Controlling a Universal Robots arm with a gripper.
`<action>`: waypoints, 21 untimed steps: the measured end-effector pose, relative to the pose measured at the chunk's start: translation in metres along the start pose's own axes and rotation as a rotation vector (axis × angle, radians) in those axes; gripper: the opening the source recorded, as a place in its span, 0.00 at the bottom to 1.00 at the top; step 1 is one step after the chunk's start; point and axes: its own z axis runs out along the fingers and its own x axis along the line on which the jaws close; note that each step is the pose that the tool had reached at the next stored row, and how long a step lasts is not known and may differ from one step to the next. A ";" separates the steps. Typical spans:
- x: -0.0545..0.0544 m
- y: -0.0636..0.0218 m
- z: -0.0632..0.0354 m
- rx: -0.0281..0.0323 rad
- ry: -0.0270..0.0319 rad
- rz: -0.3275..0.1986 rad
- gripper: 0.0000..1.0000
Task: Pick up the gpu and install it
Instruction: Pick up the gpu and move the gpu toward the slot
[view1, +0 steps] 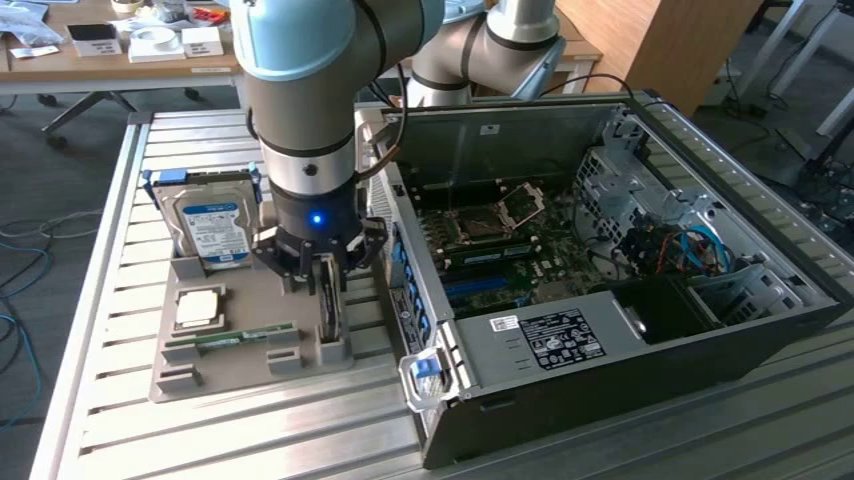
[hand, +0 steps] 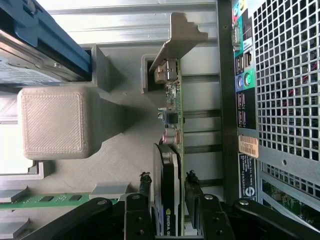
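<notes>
**End effector (hand: 169, 189), black and two-fingered, astride the thin dark rectangular gpu (hand: 174, 125)**

Exterior view: the arm brings the end effector (view1: 322, 268) down over a grey plastic holder tray (view1: 180, 378) that rests on the slatted metal desk (view1: 200, 445). The gpu (view1: 330, 325), a flat card with a dark face, a green board edge and a silver metal end bracket, stands on its long edge in a slot of the tray. This slot is on the side nearest the open black computer case (view1: 761, 300).

Wrist view: the black fingers (hand: 145, 186) are spread, one on each side of the card. A narrow gap shows at each face, and nothing is pinched.

On the same tray, a silver hard drive with a blue label (view1: 214, 232) stands upright towards the exterior view's left. A slim green RAM stick (view1: 247, 337) stands on its long edge, apart from the card.
</notes>
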 end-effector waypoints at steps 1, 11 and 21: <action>0.000 0.0000 0.0001 0.0003 0.0002 0.000 0.42; 0.000 0.0021 0.0031 -0.0048 0.0004 0.000 0.42; 0.000 0.0022 0.0031 -0.0048 0.0004 0.000 0.40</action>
